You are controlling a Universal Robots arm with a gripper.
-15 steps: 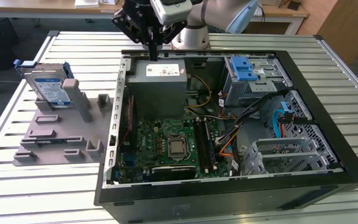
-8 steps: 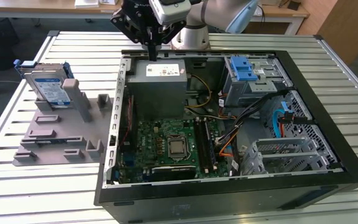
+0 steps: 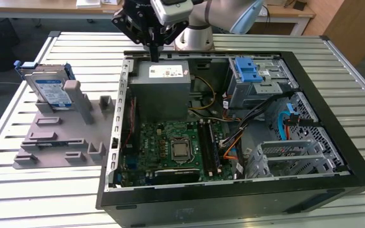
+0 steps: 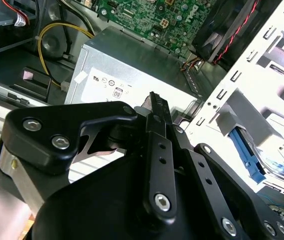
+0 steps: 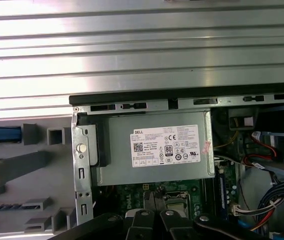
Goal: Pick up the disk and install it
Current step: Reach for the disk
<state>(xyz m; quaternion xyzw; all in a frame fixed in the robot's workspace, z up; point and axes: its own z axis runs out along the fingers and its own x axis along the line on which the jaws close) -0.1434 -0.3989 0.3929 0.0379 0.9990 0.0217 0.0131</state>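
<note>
Hanging over the grey metal box (image 3: 162, 78) at the far rim of the open computer case (image 3: 353, 161), the gripper (image 3: 152, 57) has its fingers pressed together and holds nothing. The disk (image 3: 48, 90) stands upright in the grey fixture (image 3: 55, 142) at the exterior view's left, well apart and partly hidden by a post.

An open black computer case (image 3: 233, 202) lies on a slatted metal surface (image 3: 43, 199), showing a grey power supply (image 3: 163, 83), green motherboard (image 3: 163, 147), blue latch (image 3: 249, 71) and loose cables (image 3: 254, 113), with a grey plastic holder (image 3: 62, 132) beside it on the exterior view's left.
</note>
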